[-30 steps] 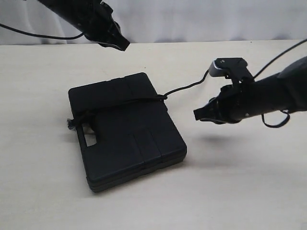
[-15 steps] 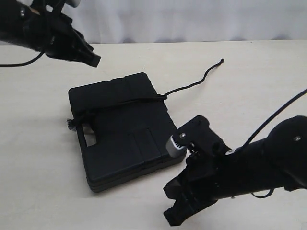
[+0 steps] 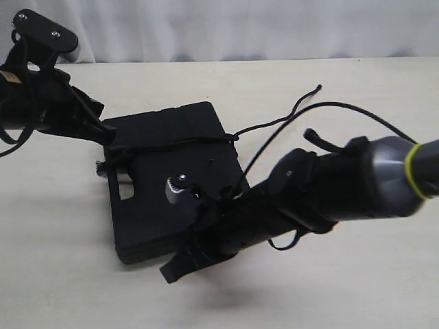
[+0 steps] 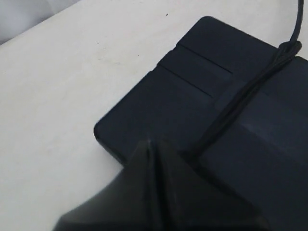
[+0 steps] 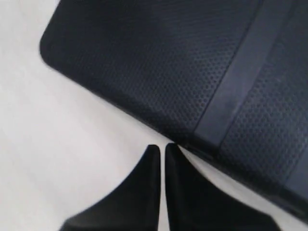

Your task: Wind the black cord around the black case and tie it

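The black case (image 3: 171,185) lies flat mid-table. The black cord (image 3: 177,145) crosses its top to a knot at the right edge, and its tail (image 3: 274,122) trails free over the table. A frayed tip (image 3: 101,168) shows by the handle cut-out. My left gripper (image 3: 106,133) is shut, with its tip at the case's far left corner. In the left wrist view that gripper (image 4: 151,144) hangs over the case (image 4: 192,91) beside the cord (image 4: 250,89). My right gripper (image 3: 171,271) is shut and empty, low at the front edge. In the right wrist view it (image 5: 161,147) is just off the case (image 5: 192,62).
The pale table (image 3: 357,274) surrounds the case. A smooth black robot wire (image 3: 329,104) arcs above the right arm (image 3: 322,188), which lies across the case's front right part. A white curtain (image 3: 240,27) backs the table.
The right arm swung from the right, down and across to the case's front edge. The left arm moved from the back to the case's far left corner. The cord's tail now shows whole.
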Robot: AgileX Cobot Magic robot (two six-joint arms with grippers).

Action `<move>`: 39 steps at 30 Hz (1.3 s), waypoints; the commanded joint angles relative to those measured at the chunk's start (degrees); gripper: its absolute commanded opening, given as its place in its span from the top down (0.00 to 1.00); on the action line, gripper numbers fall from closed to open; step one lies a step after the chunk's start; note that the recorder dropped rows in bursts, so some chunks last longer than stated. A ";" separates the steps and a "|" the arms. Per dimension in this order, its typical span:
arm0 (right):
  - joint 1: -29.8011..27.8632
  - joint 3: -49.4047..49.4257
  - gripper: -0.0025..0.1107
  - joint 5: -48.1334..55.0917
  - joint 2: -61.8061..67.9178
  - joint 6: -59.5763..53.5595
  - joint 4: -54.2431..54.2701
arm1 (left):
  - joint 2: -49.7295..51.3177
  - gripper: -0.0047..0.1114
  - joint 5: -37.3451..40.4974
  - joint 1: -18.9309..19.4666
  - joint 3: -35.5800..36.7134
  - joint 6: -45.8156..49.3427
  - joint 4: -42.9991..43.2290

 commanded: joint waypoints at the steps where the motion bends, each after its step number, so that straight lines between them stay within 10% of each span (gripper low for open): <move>1: -0.05 -8.02 0.94 -3.14 4.66 -0.04 0.04 | -0.53 0.96 -3.95 -0.13 1.51 0.41 -0.44; 18: -9.87 -11.31 0.94 12.42 -1.60 -0.46 -7.53 | -0.53 0.96 -5.85 -0.13 1.76 0.99 -0.44; 39: -9.87 14.32 0.94 -13.00 -54.24 0.51 -7.66 | -34.19 0.96 -14.26 -0.13 13.05 -8.64 -1.11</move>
